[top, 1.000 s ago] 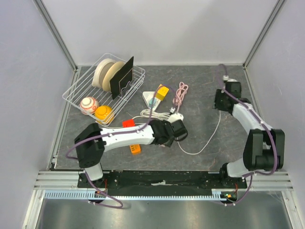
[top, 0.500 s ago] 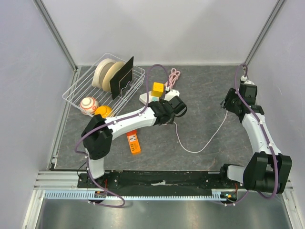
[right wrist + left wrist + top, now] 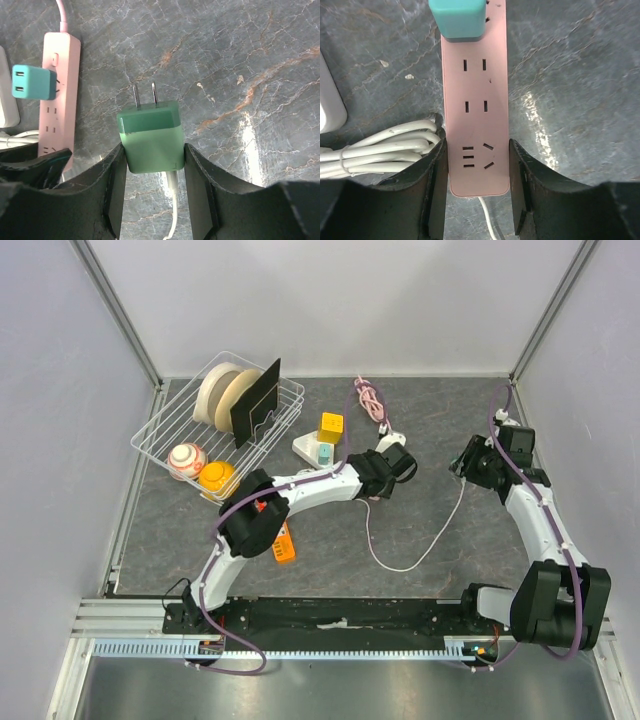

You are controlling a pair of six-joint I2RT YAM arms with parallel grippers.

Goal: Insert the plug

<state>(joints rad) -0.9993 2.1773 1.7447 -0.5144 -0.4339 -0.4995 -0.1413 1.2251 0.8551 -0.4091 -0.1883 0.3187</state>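
Note:
A pink power strip (image 3: 476, 110) lies on the dark mat with a teal adapter (image 3: 457, 17) plugged in at its far end. My left gripper (image 3: 477, 170) is shut on the strip's near end, one finger on each long side. In the top view the left gripper (image 3: 398, 458) hides most of the strip; its pink cord (image 3: 368, 398) trails to the back. My right gripper (image 3: 152, 155) is shut on a green plug (image 3: 152, 135), prongs pointing away, to the right of the strip (image 3: 57, 90). In the top view the right gripper (image 3: 470, 462) is apart from the left.
The plug's white cable (image 3: 440, 530) loops over the mat. A coiled white cable (image 3: 385, 147) lies against the left finger. A white power strip (image 3: 308, 448) and yellow block (image 3: 331, 426) sit left of it. A wire rack (image 3: 160, 430) stands back left, and an orange object (image 3: 283, 543) lies near front.
My left arm has swung right and back, dragging the pink strip and its cord along. My right gripper has barely moved and is still by the far right wall with the green plug.

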